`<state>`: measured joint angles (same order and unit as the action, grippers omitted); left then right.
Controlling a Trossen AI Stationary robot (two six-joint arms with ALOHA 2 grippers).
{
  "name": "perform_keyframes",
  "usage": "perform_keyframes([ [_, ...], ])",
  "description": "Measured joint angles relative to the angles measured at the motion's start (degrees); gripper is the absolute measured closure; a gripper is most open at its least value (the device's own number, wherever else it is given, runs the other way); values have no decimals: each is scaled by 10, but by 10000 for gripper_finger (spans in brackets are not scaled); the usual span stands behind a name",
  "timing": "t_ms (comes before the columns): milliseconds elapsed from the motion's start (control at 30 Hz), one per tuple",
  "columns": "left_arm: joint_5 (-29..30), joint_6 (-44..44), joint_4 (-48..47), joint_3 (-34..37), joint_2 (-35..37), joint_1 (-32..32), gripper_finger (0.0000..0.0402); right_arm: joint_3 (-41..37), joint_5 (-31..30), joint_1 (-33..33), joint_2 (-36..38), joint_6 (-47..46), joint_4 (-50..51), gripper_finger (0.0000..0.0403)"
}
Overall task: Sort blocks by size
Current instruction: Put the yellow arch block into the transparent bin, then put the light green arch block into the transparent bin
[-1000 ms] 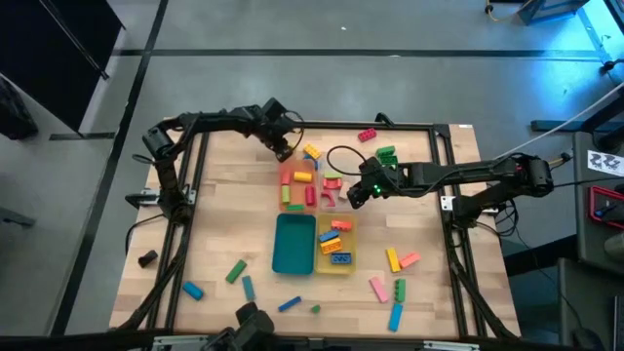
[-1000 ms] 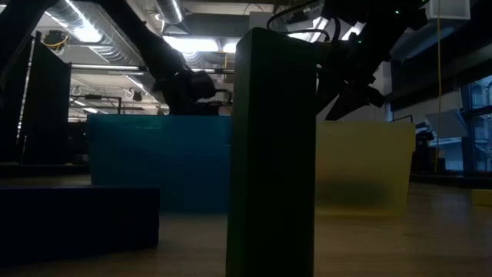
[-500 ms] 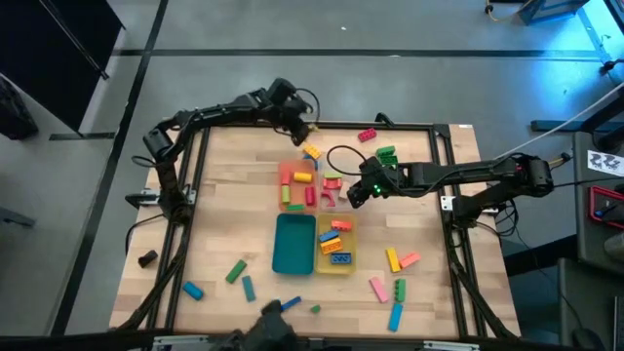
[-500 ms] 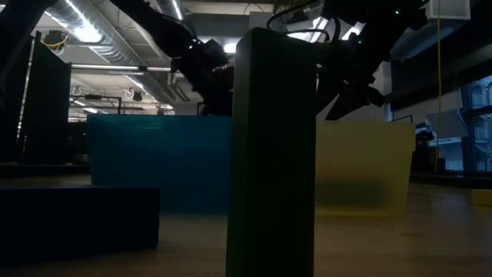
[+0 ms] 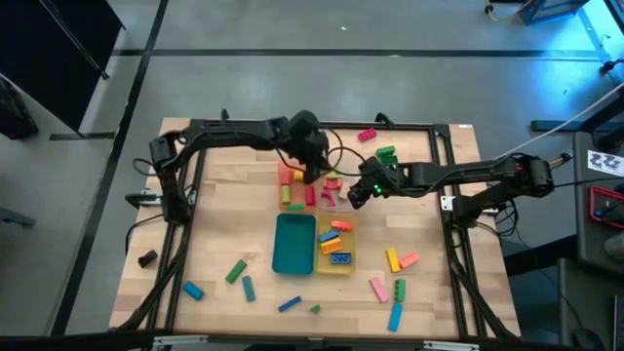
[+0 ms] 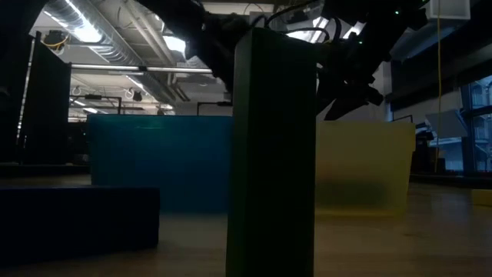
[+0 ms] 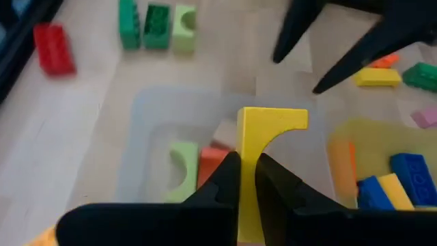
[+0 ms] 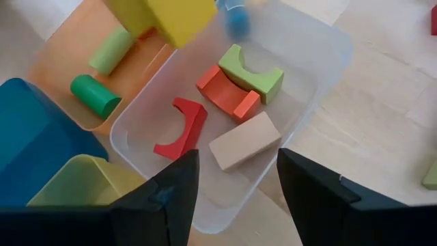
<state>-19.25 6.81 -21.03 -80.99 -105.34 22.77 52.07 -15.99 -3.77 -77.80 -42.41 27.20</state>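
At the frame's bottom, loose blocks point(image 5: 237, 271) are scattered on the desk point(image 5: 224, 224). At centre, a yellow block point(image 7: 263, 143) is clamped in the left gripper point(image 5: 312, 174) above the clear tray point(image 8: 300, 75); beside it the right gripper point(image 5: 353, 198) is held wide, empty.

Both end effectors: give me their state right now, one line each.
Left end effector: closed on a yellow arch block, over the clear tray.
Right end effector: open, empty, hovering over the clear tray.

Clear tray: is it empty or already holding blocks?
Holding blocks. The clear tray contains a green arch block, two red arch blocks and a tan block; the left gripper holds a yellow block above it.
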Motion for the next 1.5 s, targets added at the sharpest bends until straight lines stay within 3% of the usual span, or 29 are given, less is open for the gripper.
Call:
perform_keyframes([
  [233,84,41,46,0,0,-45,369,-1,-4,0,41,10,18,203],
  [467,140,56,73,0,0,-59,356,-1,-52,0,85,10,43,203],
  [900,146,89,56,-1,9,-60,259,-1,-71,0,87,10,67,203],
  [1033,145,102,18,-3,50,-49,260,0,-76,-1,86,10,110,203],
  [1233,125,49,-17,19,128,2,270,0,-72,-40,86,10,182,203],
  [1367,115,39,-20,73,186,35,271,0,-68,-94,86,21,229,203],
  [1500,113,39,-3,156,251,55,271,0,-59,-148,82,131,243,203],
])
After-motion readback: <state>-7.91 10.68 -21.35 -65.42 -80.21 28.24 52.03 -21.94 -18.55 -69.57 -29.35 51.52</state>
